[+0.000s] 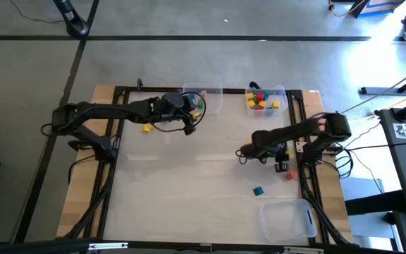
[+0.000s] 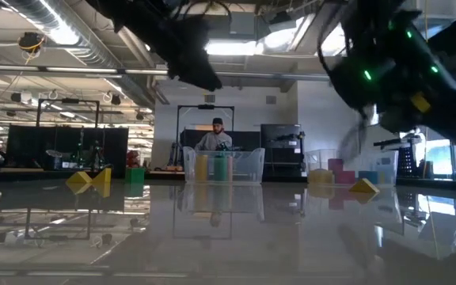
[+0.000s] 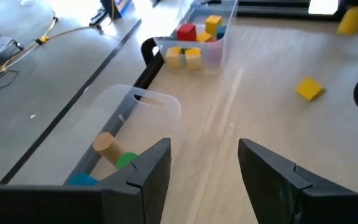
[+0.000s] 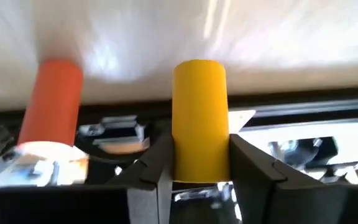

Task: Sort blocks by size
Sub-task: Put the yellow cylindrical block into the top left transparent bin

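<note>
Bins: one [image 1: 266,99] holds red and yellow blocks [image 1: 258,101]; right gripper [image 4: 199,177] clamps yellow cylinder [image 4: 199,118]; left gripper [image 3: 202,177] parted, empty.

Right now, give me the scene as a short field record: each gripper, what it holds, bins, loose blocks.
left gripper: open, empty, by the back-left bin
right gripper: shut on a yellow cylinder, near the table's right edge
orange cylinder: standing beside the yellow cylinder, not gripped
back-left bin: holds a tan cylinder plus green and blue pieces
back-right bin: holds red and yellow blocks
front-right bin: looks empty
loose blocks: blue block front right, yellow block back left
</note>
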Controlling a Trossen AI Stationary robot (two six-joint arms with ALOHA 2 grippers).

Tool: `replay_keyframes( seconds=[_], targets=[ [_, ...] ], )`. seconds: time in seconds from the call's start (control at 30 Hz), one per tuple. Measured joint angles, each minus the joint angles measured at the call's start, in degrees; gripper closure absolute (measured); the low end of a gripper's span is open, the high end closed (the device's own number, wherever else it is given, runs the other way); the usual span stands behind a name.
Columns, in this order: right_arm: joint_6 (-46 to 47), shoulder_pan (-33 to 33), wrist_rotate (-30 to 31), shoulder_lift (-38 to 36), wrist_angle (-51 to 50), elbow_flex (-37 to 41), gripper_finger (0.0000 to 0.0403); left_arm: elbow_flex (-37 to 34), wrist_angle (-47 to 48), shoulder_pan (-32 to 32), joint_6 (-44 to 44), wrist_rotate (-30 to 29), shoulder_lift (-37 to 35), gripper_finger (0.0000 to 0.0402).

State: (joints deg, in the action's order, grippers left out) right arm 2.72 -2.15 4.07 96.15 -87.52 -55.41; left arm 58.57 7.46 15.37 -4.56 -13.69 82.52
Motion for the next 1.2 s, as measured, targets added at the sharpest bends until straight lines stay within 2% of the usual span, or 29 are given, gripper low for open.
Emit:
replay_keyframes(
  seconds=[0.2, 0.4, 0.6, 0.87, 1.03, 1.2],
  targets=[
    [-0.15, 3.6, 7.8, -3.92, 2.51, -8.59, 0.0278, 0.0, 3.58, -0.52, 0.02, -0.01, -4.01, 0.0226],
    [-2.81, 10.56, 12.19, -7.53, 19.64, -14.11, 0.0278, -0.51, 8.48, -0.76, 1.2, -0.03, -5.42, 0.0226],
    [-9.07, 17.8, 9.91, -7.84, 43.81, -14.35, 0.0278, -9.3, 5.6, -1.83, 5.54, -0.22, -10.54, 0.0226],
    [-10.59, 25.59, 6.37, -2.71, 76.71, -14.35, 0.0278, -20.62, 1.94, -3.54, 15.24, -0.92, -18.8, 0.0226],
    [-10.58, 29.55, 3.87, 3.07, 85.06, -14.35, 0.0277, -22.61, 2.25, -5.92, 17.99, -0.92, -20.55, 0.0226],
    [-9.86, 32.82, 4.07, 8.57, 87.16, -14.25, 0.0268, -22.62, 1.66, -7.19, 17.3, -0.93, -20.59, 0.0226]
  ],
)
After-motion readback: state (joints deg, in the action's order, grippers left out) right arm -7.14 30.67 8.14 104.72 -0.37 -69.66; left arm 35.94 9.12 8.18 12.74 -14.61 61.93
